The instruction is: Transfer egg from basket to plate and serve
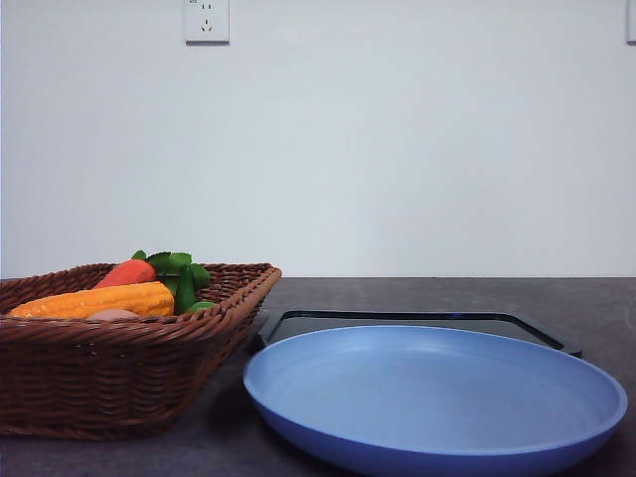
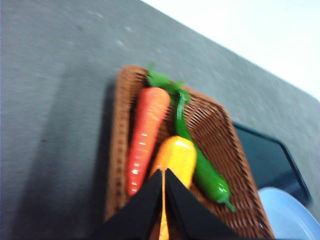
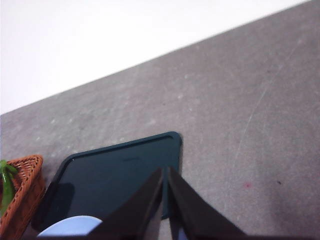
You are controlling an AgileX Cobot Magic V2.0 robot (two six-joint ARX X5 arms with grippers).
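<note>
the left tool [image 2: 163, 175] is clenched and empty above the basket [image 2: 118, 150]; the right tool [image 3: 165, 175] is clenched too. the egg [image 1: 111, 315] lies in the basket beside the corn [image 1: 94, 301]. small, pinkish, smooth: probably slippery and fragile, so take it gently across the middle.

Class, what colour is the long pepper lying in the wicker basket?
Glossy green; the pepper shows best in the left wrist view.

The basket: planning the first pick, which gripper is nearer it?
Left. The left gripper hangs over the basket; the right gripper hangs over the black tray.
</note>
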